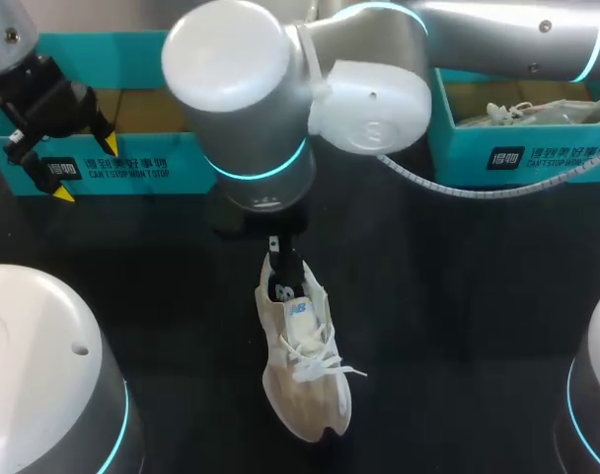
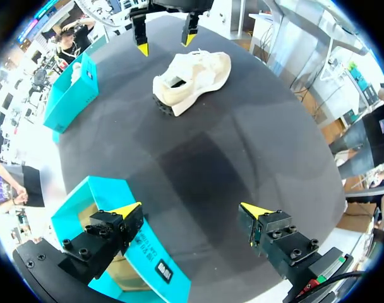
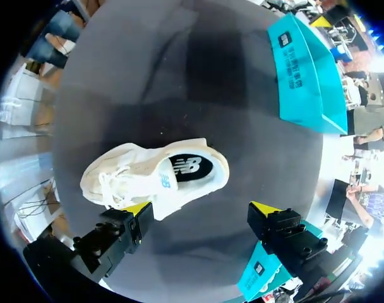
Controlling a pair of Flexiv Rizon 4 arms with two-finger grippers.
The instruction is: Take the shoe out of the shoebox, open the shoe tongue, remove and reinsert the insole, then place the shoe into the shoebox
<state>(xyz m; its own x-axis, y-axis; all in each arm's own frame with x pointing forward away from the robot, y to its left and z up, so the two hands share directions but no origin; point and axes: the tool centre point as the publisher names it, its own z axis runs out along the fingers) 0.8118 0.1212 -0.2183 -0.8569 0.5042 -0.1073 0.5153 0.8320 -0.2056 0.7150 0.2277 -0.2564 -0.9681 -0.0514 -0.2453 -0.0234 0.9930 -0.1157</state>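
Observation:
A cream sneaker [image 1: 305, 360] with white laces lies on its sole on the black table, toe toward the front edge. Its dark insole [image 3: 192, 168] shows through the opening. My right gripper [image 3: 201, 208] hangs open just above the heel end, and the shoe [image 3: 151, 177] lies ahead of it, close to one fingertip and not held. In the head view the right wrist hides most of that gripper, and only one dark finger [image 1: 280, 249] shows. My left gripper [image 1: 83, 168] is open over the left teal shoebox [image 1: 132, 163], far from the shoe [image 2: 192, 79].
A second teal shoebox [image 1: 522, 148] stands at the back right with another pale shoe [image 1: 537, 111] inside. A white cable [image 1: 458, 188] from the right arm loops over the table in front of it. Round arm bases [image 1: 43, 375] sit at both front corners.

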